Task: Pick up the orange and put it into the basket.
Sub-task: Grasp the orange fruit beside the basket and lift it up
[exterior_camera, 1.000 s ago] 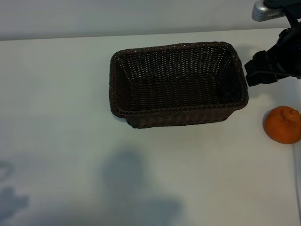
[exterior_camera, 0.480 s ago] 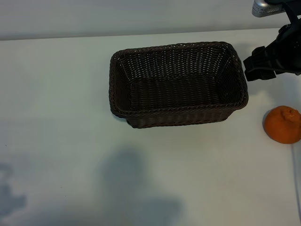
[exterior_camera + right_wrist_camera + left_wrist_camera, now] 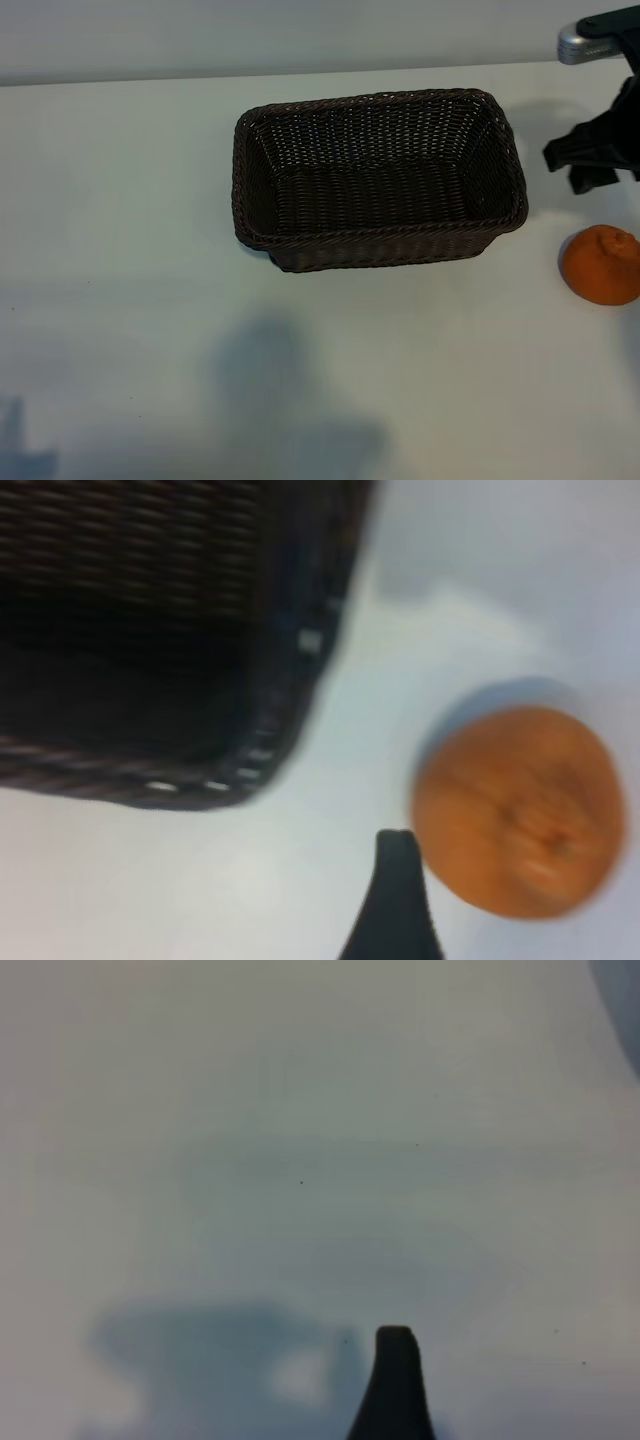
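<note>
Two claws, both released, neither holding anything.

Orange (image 3: 601, 264) sits on the worktop (image 3: 120, 200) at the right edge of the exterior view, partly cut off by the frame. It is outside the basket (image 3: 380, 236), well clear of the basket's right end, and nothing touches it.

Basket is centre to upper-centre of that view, upright, long side across the frame, nothing in it.

Right claw (image 3: 592, 160) is at the upper right, above the orange in the frame and just right of the basket's right end, touching neither. It points steeply down. In the right wrist view one dark finger (image 3: 395, 905) shows just beside the orange (image 3: 520, 810); whether there's a gap between them I can't tell through the blur. A basket corner (image 3: 300, 680) is also in that shot.

Left claw (image 3: 394, 1390) is out of the exterior view. Its wrist view shows one finger tip over bare worktop (image 3: 300, 1110), with a grey shadow (image 3: 210, 1360) beside it.
</note>
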{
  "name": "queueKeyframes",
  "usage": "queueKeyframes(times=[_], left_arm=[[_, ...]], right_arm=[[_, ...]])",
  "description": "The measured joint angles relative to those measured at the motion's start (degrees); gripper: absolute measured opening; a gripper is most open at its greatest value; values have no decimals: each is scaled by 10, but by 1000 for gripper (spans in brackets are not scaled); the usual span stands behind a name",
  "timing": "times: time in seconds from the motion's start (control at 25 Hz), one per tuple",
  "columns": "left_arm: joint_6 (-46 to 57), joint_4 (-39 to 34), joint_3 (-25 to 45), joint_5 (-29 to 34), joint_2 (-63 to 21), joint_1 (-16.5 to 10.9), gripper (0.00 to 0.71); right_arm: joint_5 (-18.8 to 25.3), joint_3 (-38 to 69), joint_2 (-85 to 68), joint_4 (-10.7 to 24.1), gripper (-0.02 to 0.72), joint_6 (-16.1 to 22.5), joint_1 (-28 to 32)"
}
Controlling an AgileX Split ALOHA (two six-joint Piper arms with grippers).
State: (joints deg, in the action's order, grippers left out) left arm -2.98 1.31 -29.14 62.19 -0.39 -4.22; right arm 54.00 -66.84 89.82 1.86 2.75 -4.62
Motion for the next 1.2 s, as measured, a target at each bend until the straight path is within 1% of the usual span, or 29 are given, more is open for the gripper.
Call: queueKeyframes(times=[0.08, 0.16, 0.28, 0.36, 0.44, 0.56, 0.64, 0.84, 0.92, 1.12, 1.2], left_arm=[[0, 0, 0, 0, -1, 2, 596], [0, 0, 1, 0, -1, 3, 596], [0, 0, 1, 0, -1, 3, 596], [0, 0, 1, 0, -1, 3, 596], [0, 0, 1, 0, -1, 3, 596], [0, 0, 1, 0, -1, 3, 596], [-1, 0, 1, 0, -1, 3, 596], [-1, 0, 1, 0, -1, 3, 596], [-1, 0, 1, 0, -1, 3, 596], [-1, 0, 1, -1, -1, 3, 596], [-1, 0, 1, -1, -1, 3, 596]], right_arm=[[9, 1, 0, 25, 556, 20, 0], [9, 13, 0, 40, 556, 32, 1], [-3, 40, 1, 42, 556, 47, 11], [-20, 61, 1, 41, 556, 52, 25], [-38, 80, 1, 30, 556, 52, 43], [-51, 88, 2, 4, 556, 38, 68], [-56, 88, 5, -19, 556, 24, 75], [-63, 88, 40, -56, 556, 2, 75], [-68, 88, 55, -59, 556, -3, 75], [-104, 88, 87, -56, 555, -4, 75], [-112, 88, 101, -54, 555, -4, 75]])
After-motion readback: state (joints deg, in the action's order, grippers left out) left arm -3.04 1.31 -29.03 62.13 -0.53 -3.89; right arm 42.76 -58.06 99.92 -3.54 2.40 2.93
